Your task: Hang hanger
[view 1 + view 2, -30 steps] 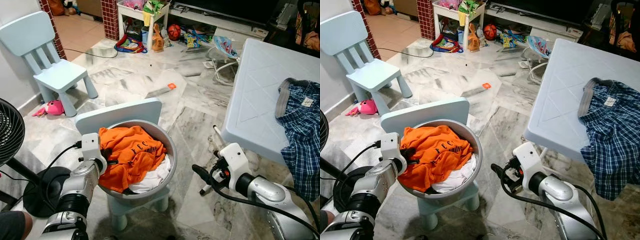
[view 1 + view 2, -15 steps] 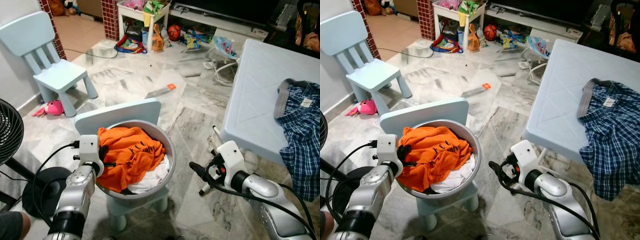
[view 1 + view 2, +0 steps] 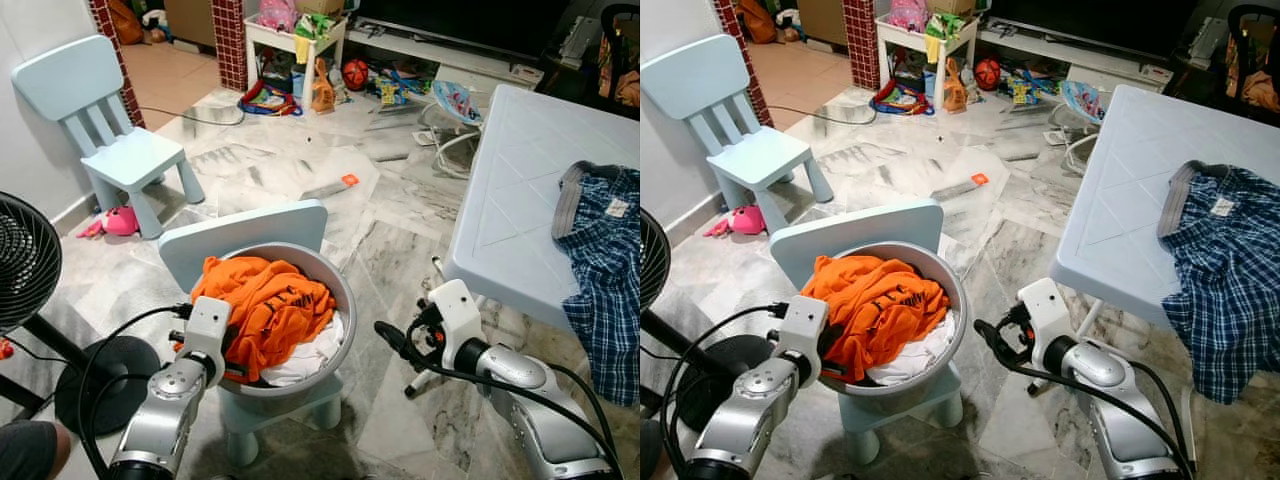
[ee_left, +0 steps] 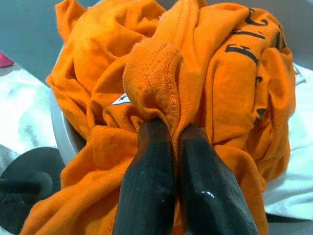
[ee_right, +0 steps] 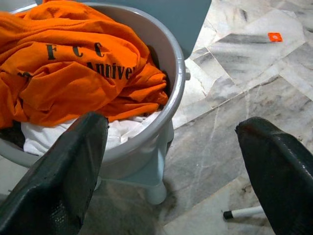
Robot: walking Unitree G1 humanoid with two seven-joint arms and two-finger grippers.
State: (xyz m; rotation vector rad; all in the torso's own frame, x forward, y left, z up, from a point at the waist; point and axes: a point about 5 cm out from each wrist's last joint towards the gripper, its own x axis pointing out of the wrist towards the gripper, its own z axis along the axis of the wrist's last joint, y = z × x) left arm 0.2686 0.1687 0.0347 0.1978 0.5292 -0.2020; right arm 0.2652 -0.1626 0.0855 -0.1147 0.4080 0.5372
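Two grippers at work: left gripper (image 4: pixel 171 142) clamped on the orange shirt (image 3: pixel 262 305) in the grey basin (image 3: pixel 340 325), lower centre; right gripper (image 5: pixel 166 171) spread wide beside it; hanger unseen.

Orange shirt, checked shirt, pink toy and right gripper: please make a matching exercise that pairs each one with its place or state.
Things:
1. orange shirt
2. checked shirt
3. pink toy
4. right gripper

Places or states:
A. on the floor beside the small chair
B. open, above the floor beside the basin
C. on the white table
D. in the basin, pinched by the left gripper

Pairs: 1-D, 2-C, 3-A, 4-B
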